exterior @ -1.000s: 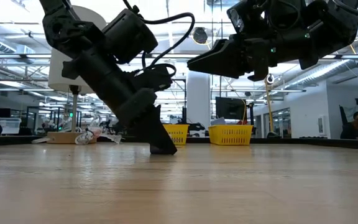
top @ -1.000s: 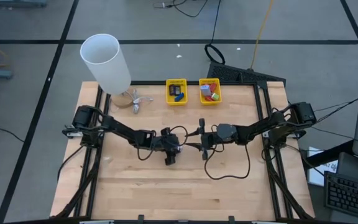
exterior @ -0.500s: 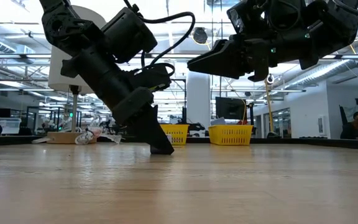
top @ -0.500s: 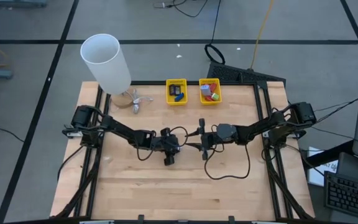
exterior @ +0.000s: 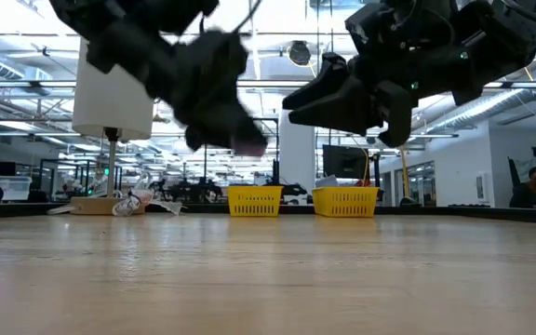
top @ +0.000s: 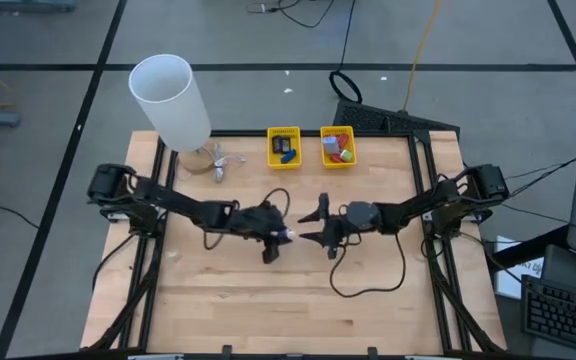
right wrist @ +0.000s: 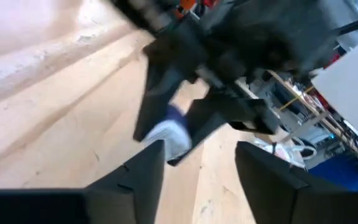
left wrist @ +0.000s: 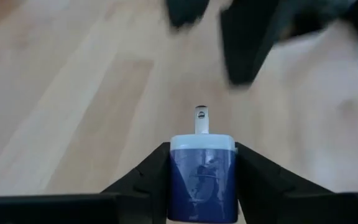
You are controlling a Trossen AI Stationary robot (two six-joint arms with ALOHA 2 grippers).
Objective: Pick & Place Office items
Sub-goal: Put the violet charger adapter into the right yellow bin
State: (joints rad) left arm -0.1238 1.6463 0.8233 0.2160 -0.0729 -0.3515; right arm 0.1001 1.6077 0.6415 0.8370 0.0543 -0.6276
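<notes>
My left gripper (top: 278, 236) hovers over the table's middle, shut on a small blue item with a white end (left wrist: 202, 177). It shows blurred in the low view (exterior: 223, 110), well above the wood. My right gripper (top: 313, 222) is open and hangs in the air just right of it, fingers pointing at the left gripper (right wrist: 201, 155). The right wrist view shows the blue and white item (right wrist: 174, 132) in the left fingers. Other small items, red, blue and black, lie in two yellow baskets (top: 284, 158) (top: 337, 160) at the far edge. My left gripper pinches the blue item by its two blue side faces (left wrist: 182, 180), one finger on each. The white end with a metal prong (left wrist: 201, 119) sticks out past the fingertips. The fingers slant downward, pointing toward the table's right. The item is lifted clear of the table.
A tall white cylinder (top: 173, 98) stands at the far left corner with a small silvery thing (top: 214, 162) beside its foot. Black rails run along the table's left and right sides. Bare wood (top: 288, 310) spreads across the near half.
My left gripper has risen from the table, where its tips stood half a second ago, and has swung up toward level, carrying the blue item clear of the wood. The left arm's shoulder has leaned back too. My right gripper has tipped slightly downward in place.
</notes>
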